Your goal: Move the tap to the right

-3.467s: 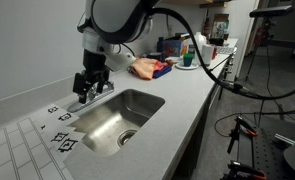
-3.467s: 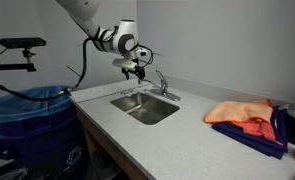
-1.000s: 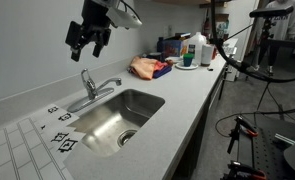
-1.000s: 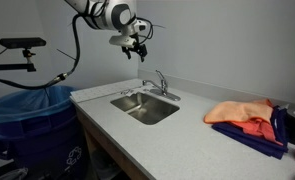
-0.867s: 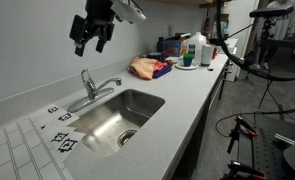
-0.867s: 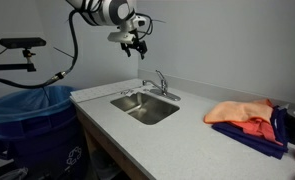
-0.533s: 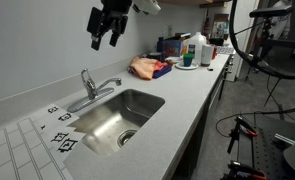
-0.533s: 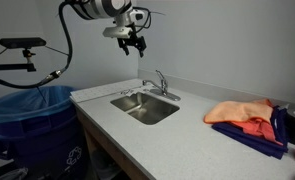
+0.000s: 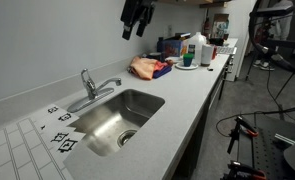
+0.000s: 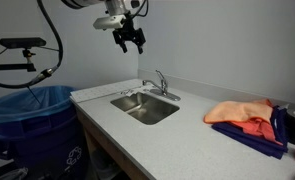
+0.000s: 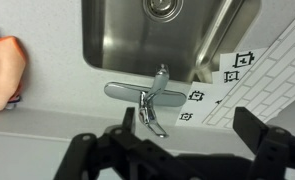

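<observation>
The chrome tap (image 9: 92, 88) stands behind the steel sink (image 9: 137, 103), its spout reaching out over the sink. It also shows in an exterior view (image 10: 157, 83) and in the wrist view (image 11: 147, 95). My gripper (image 9: 137, 18) hangs high above the counter, well clear of the tap, open and empty. It also shows in an exterior view (image 10: 129, 40). In the wrist view the gripper (image 11: 187, 140) looks down on the tap from far above, and its dark fingers (image 11: 255, 128) stand wide apart.
An orange cloth (image 9: 150, 68) lies on the counter beyond the sink and also shows in an exterior view (image 10: 242, 112). Bottles and containers (image 9: 192, 50) stand at the far end. A blue bin (image 10: 27, 115) stands beside the counter. Printed markers (image 9: 62, 140) lie near the sink.
My gripper has risen further and swung away from the tap along the wall, still open. The tap and sink have not moved.
</observation>
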